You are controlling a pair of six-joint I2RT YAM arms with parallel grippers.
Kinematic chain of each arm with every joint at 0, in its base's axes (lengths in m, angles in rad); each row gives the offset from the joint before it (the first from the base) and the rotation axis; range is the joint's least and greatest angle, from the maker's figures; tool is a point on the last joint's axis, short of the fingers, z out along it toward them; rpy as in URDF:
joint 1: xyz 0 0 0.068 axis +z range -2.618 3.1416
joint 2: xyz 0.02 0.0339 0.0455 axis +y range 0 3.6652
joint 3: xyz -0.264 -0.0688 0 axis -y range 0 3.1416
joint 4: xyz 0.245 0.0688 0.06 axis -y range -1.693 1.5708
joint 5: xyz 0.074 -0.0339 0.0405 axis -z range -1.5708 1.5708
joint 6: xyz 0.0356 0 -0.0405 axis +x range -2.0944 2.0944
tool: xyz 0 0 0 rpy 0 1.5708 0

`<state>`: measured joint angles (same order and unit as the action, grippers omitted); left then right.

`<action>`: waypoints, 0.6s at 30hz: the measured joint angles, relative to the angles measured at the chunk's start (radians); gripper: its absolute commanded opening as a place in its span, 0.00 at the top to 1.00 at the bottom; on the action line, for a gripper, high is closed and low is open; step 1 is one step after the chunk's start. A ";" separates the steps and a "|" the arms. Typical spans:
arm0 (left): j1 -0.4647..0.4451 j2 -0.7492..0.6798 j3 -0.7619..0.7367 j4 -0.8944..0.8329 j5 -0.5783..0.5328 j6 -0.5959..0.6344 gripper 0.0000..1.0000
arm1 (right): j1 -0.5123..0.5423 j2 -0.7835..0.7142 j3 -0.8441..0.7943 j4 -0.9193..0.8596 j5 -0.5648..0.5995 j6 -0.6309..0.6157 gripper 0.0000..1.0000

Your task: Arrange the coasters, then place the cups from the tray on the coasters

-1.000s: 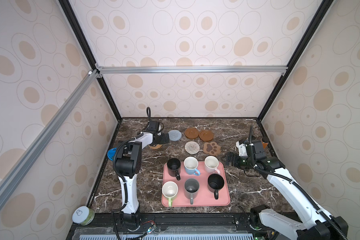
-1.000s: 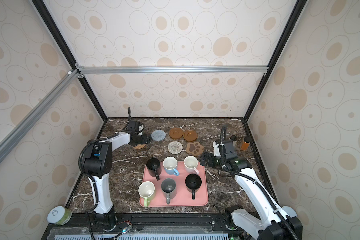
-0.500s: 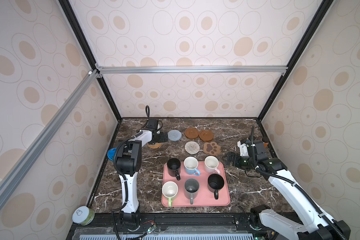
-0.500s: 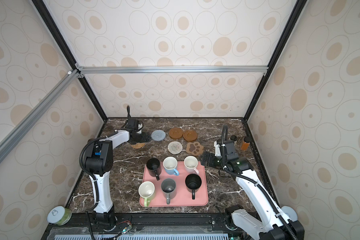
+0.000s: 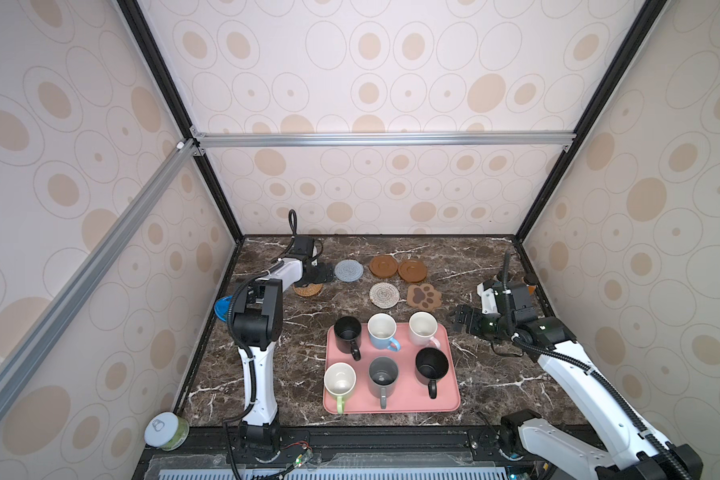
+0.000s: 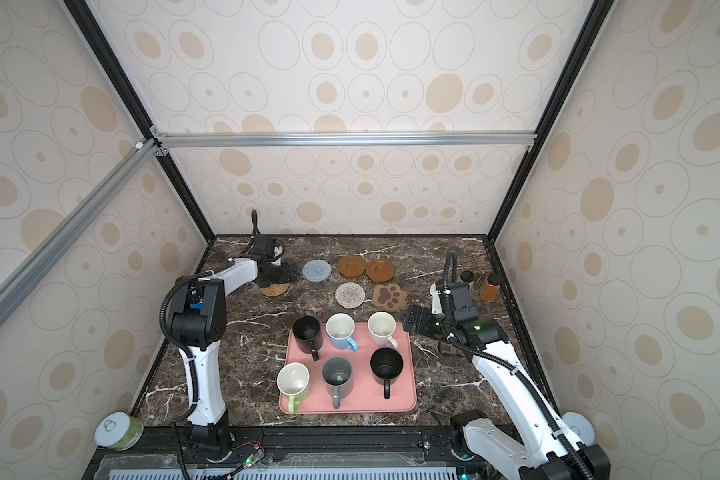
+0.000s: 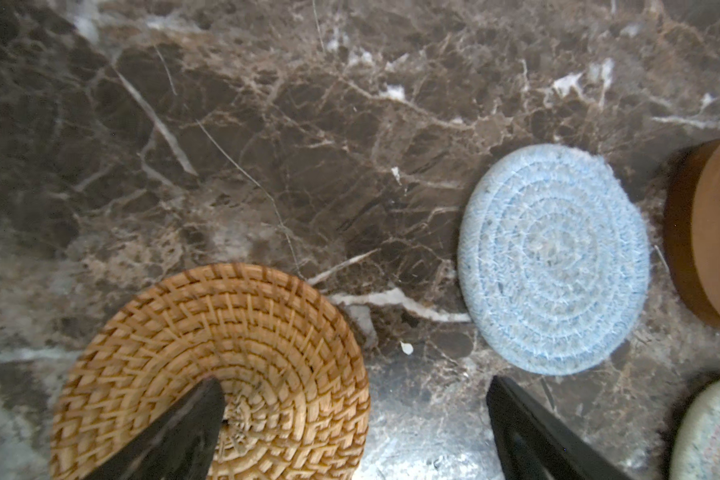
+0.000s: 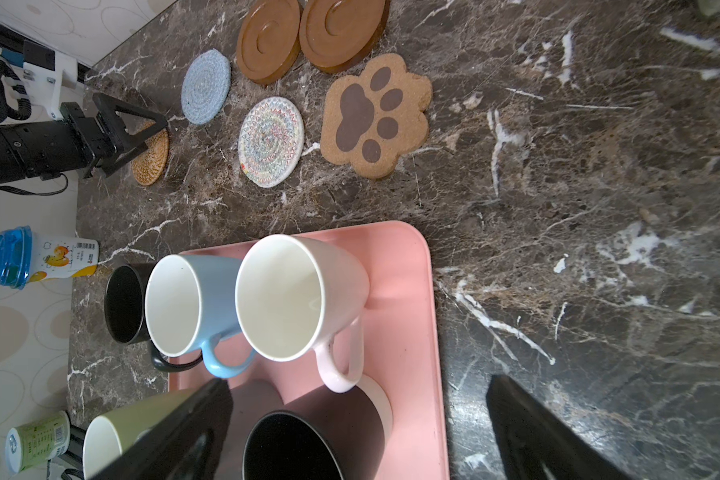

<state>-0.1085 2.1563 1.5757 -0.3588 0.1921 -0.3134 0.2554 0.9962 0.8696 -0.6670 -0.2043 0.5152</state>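
Marble tbl [image 5: 466, 257], pink tray [image 5: 408, 401], spotted walls [image 5: 391, 83]

Dark marble counter [image 5: 487, 386] enclosed by oval-patterned walls [image 5: 391, 62]. A green lidded can [image 5: 166, 432] stood beside its front left corner, a blue-lidded cup [image 8: 38, 257] at its left edge, an amber bottle [image 6: 490, 287] far right.

A pink tray [image 5: 408, 401] near the front edge of the counter [image 5: 495, 374] carries six mugs [image 5: 383, 372]. Six coasters [image 5: 384, 295] lie toward the back edge. The left gripper [image 5: 325, 274] hangs over the tan coaster [image 5: 308, 290] near the back left corner. The right gripper [image 5: 454, 320], jaws apart, sits beside the tray's right edge.
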 measured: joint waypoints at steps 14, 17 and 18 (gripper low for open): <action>0.004 -0.016 -0.034 0.030 0.019 0.006 0.00 | 0.000 0.000 -0.016 0.004 0.002 0.026 0.01; 0.007 -0.018 -0.035 0.031 0.031 0.001 0.00 | 0.000 0.000 -0.016 0.011 0.001 0.029 0.01; 0.007 -0.019 -0.035 0.031 0.034 -0.001 0.00 | 0.000 0.000 -0.016 0.011 0.000 0.030 0.01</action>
<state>-0.1017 2.1376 1.5410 -0.3275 0.2260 -0.3145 0.2554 0.9962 0.8539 -0.6556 -0.2043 0.5449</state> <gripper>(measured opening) 0.999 0.995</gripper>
